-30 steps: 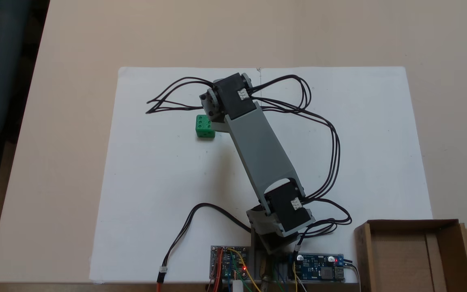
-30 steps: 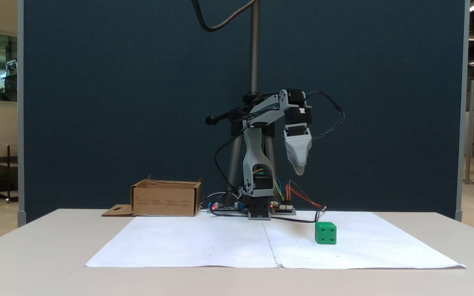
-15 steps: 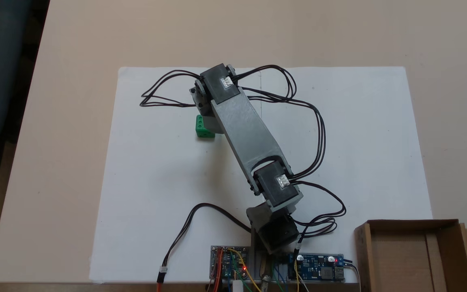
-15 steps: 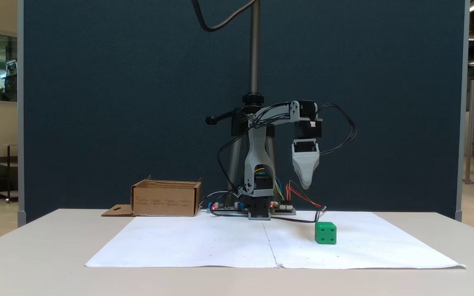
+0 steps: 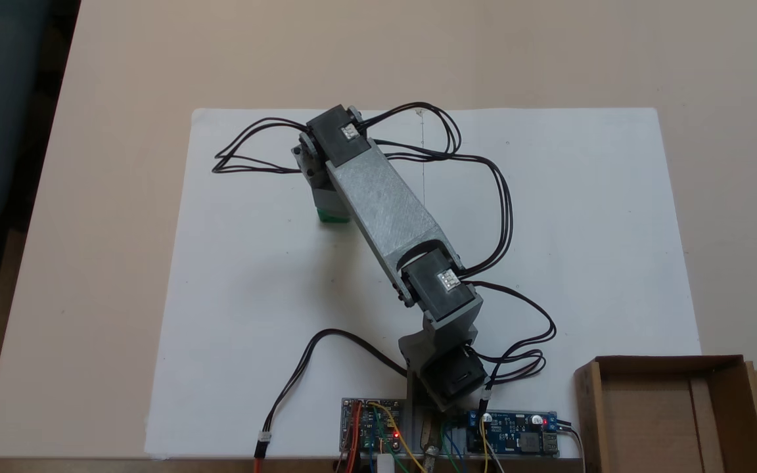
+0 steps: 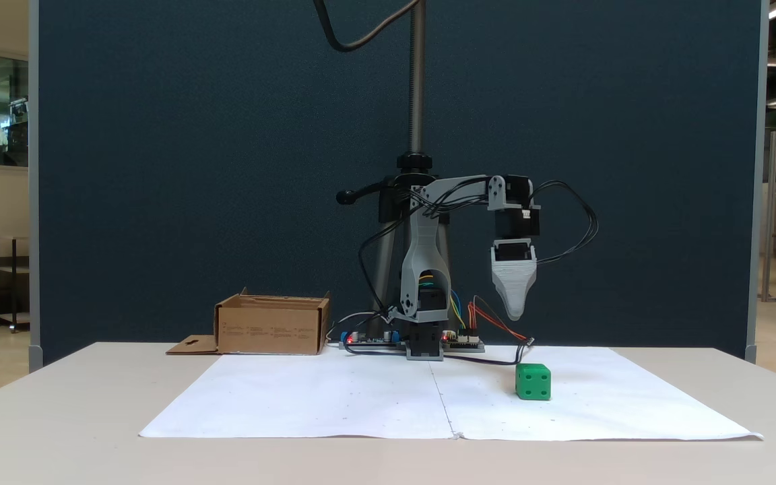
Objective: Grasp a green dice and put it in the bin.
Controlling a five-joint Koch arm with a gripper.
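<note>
The end effector point(image 6: 514, 313) hangs point-down above the green dice point(image 6: 533, 382), presumably lined up for a descent (whether its jaws are apart, I cannot tell). The dice sits on the white paper point(image 6: 334, 404); the bin point(image 6: 270, 330) waits at the tabletop's far corner.

The Koch arm's forearm reaches out level from its base, wrist bent straight down, the gripper point(image 6: 514, 314) pointing down, hanging above the green dice point(image 6: 533, 382).

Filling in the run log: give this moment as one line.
phase: approach | hand: above green dice, apart, grip state unclear | dice: on white paper | bin: no dice seen inside
</note>
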